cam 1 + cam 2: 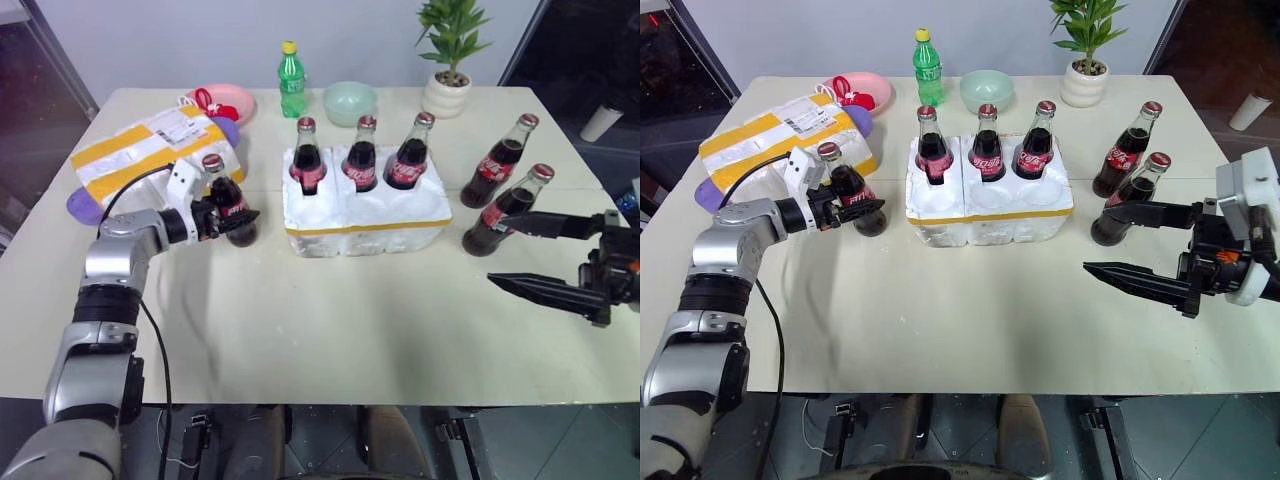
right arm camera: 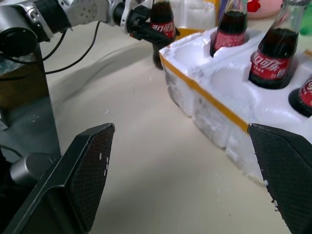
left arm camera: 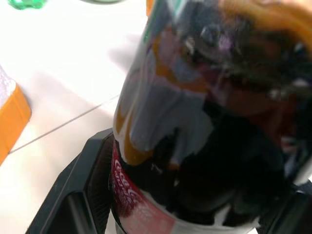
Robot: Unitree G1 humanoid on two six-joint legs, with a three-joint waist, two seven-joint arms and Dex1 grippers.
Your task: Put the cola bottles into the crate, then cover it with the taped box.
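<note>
The crate [image 1: 370,238], a white foam block with a thin yellow band, sits mid-table. Three cola bottles [image 1: 361,158] stand in its back wells; the front wells are empty. Left of the crate another cola bottle [image 1: 225,198] stands on the table, and my left gripper [image 1: 232,213] is shut on it at the label. Two more cola bottles [image 1: 497,165] [image 1: 508,212] stand to the right of the crate. My right gripper [image 1: 495,249] hovers open in front of them, holding nothing. The taped box [image 1: 140,150] lies at the back left.
Along the back edge stand a green plastic bottle [image 1: 291,80], a pink bowl [image 1: 228,100], a pale green bowl [image 1: 350,100] and a potted plant [image 1: 450,60]. A purple item [image 1: 85,208] pokes out under the taped box. A white cup [image 1: 603,120] stands beyond the table's right side.
</note>
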